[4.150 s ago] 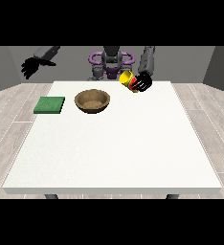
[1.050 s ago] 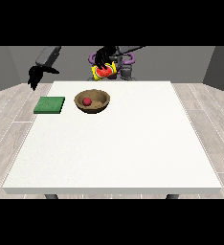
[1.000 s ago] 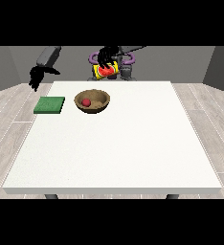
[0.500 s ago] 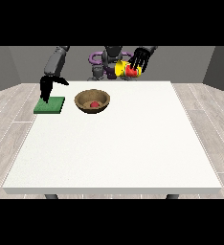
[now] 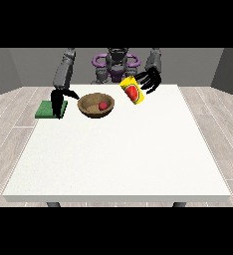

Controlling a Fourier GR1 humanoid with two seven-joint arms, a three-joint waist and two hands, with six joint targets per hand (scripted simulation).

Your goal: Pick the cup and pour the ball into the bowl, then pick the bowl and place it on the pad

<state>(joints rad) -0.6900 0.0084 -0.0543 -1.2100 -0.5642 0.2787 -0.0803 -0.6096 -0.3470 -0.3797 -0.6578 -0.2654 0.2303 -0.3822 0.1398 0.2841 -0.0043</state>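
Bowl [image 5: 95, 105], ball [image 5: 103, 105] inside, sits just beside the open-fingered hand at the view's left [image 5: 58, 103]; a careless grasp risks tipping it.

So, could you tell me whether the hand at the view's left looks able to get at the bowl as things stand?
Probably yes. That hand hangs over the green pad, just beside the wooden bowl, and nothing stands between them. The other hand has let go of the yellow cup well off to the bowl's far side.

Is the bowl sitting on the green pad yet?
No, the bowl rests on the white table, beside the green pad, with the red ball inside it.
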